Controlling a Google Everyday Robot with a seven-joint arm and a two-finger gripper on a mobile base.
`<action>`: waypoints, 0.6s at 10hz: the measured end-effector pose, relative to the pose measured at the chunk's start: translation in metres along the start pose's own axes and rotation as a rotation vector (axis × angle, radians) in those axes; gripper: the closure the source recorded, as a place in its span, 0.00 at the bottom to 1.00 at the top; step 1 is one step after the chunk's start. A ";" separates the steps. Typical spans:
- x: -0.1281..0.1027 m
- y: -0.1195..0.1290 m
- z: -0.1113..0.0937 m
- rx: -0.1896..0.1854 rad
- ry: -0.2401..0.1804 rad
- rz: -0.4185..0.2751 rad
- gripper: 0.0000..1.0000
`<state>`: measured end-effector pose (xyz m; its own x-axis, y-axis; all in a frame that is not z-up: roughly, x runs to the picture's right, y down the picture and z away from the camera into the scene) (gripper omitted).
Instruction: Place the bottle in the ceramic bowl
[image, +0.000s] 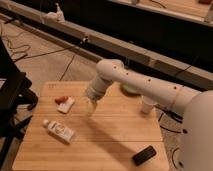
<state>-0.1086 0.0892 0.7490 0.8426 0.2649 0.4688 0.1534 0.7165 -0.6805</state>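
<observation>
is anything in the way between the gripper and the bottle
Nothing visible. The gripper hangs above the table, with only bare wood between it and the bottle; the napkin lies beside that line.

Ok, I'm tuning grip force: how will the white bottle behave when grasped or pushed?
The bottle lies on its flat side, so it would probably slide, not roll. It looks small and plastic, so likely light and a bit squeezable. The gripper hangs over the table, farther back than the bottle, not touching it.
</observation>
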 end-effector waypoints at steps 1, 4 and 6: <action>-0.012 0.003 0.011 -0.021 -0.008 -0.023 0.20; -0.037 0.019 0.038 -0.088 0.005 -0.117 0.20; -0.034 0.020 0.036 -0.089 0.008 -0.114 0.20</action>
<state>-0.1529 0.1179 0.7402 0.8209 0.1795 0.5421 0.2935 0.6817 -0.6702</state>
